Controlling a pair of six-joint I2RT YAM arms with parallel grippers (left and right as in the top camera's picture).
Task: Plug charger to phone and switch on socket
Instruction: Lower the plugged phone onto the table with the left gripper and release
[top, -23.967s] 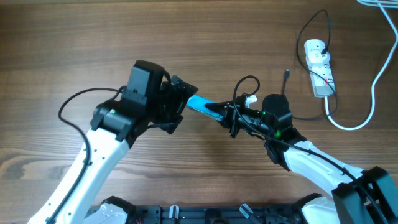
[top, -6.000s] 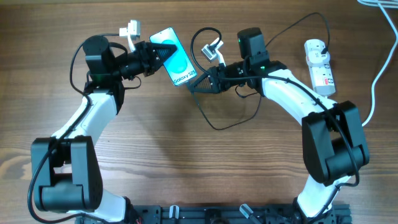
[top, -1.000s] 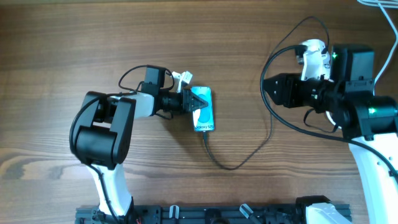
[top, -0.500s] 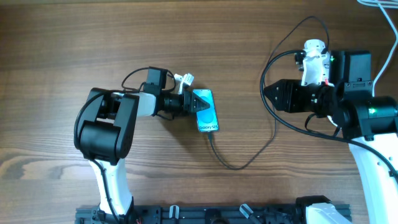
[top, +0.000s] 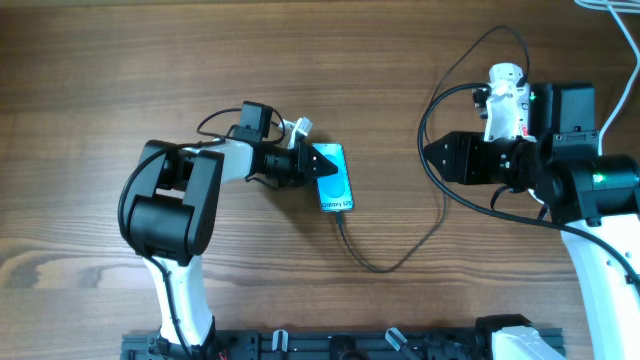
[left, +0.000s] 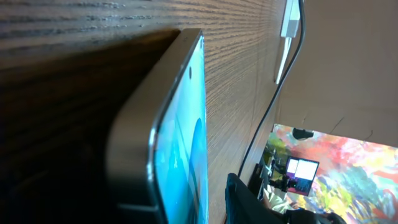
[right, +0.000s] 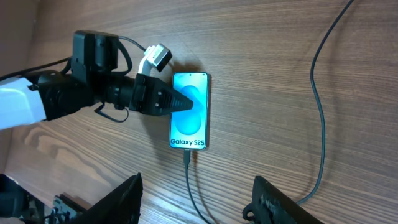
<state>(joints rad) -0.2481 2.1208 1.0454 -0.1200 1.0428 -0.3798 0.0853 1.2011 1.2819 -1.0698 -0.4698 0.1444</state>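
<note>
Nudges the phone (top: 335, 178) rightward, the left gripper (top: 316, 167) part open against its edge. Holds the right gripper (top: 432, 158) wide beside the socket (top: 507, 88).

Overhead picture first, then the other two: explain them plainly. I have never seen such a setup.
The machine is two robot arms at a wooden table, each ending in a two-finger gripper. The overhead picture looks straight down from a fixed camera. The other two come from a camera on each wrist. On the table are the phone with its turquoise screen, the thin black charger cable running from the phone's lower end, and the white socket strip, partly hidden by the right arm. The left gripper is part open against the phone's long edge, so its wrist picture shows the phone edge-on, very close. The right gripper is open and holds nothing.
</note>
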